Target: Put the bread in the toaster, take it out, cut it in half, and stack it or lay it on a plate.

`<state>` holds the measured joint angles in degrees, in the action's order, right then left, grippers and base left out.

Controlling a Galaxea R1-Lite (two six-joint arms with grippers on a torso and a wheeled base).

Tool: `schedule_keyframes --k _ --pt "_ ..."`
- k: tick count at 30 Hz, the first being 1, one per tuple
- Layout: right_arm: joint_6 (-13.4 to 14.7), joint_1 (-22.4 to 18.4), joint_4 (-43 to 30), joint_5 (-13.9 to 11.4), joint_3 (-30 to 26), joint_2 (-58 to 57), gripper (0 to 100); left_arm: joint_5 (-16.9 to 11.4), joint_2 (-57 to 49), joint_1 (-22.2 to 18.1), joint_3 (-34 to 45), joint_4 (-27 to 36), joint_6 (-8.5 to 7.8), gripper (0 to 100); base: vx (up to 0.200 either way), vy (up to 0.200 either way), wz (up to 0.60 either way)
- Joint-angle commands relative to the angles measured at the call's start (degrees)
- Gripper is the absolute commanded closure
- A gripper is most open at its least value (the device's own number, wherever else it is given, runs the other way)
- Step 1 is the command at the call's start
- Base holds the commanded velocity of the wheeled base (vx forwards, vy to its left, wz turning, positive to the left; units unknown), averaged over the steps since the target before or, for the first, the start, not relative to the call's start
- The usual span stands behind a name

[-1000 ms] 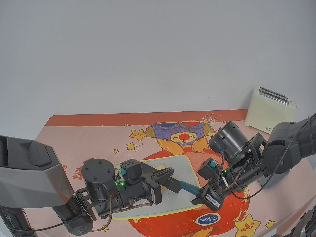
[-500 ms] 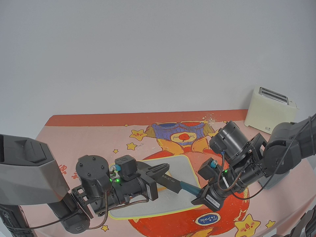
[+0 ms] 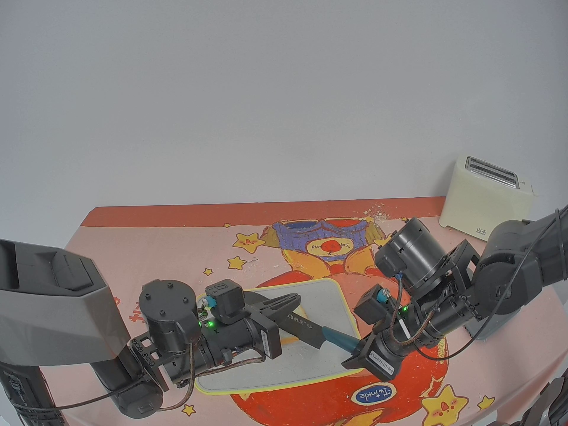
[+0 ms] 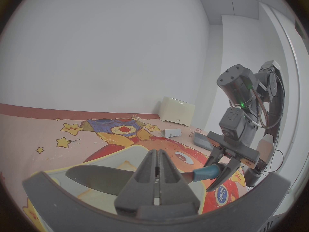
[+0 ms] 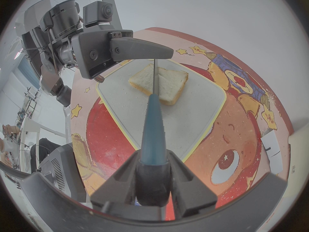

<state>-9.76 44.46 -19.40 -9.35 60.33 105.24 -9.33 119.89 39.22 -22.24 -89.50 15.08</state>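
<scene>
Right wrist view: the knife (image 5: 153,129) is clamped in the right gripper (image 5: 154,174), blade set straight ahead across the bread slice (image 5: 170,81) on the cutting board (image 5: 128,113); the left gripper (image 5: 161,51) is held closed just above.

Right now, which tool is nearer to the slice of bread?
Left. The left tool hangs shut just above the bread on the cutting board, over the blade of the knife; the right tool grips its handle at the board's edge.
</scene>
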Motion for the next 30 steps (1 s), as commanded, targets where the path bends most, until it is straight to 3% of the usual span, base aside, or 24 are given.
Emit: schedule_keyframes --k 1,30 --pt "-0.08 0.01 -0.03 0.03 0.23 0.14 100 0.01 1.22 -0.63 0.0 -0.5 0.04 100 0.0 0.0 0.0" --pt "0.01 0.01 -0.12 0.03 1.19 -0.39 100 0.01 2.19 -0.72 0.09 -0.5 -0.05 100 0.0 0.0 0.0"
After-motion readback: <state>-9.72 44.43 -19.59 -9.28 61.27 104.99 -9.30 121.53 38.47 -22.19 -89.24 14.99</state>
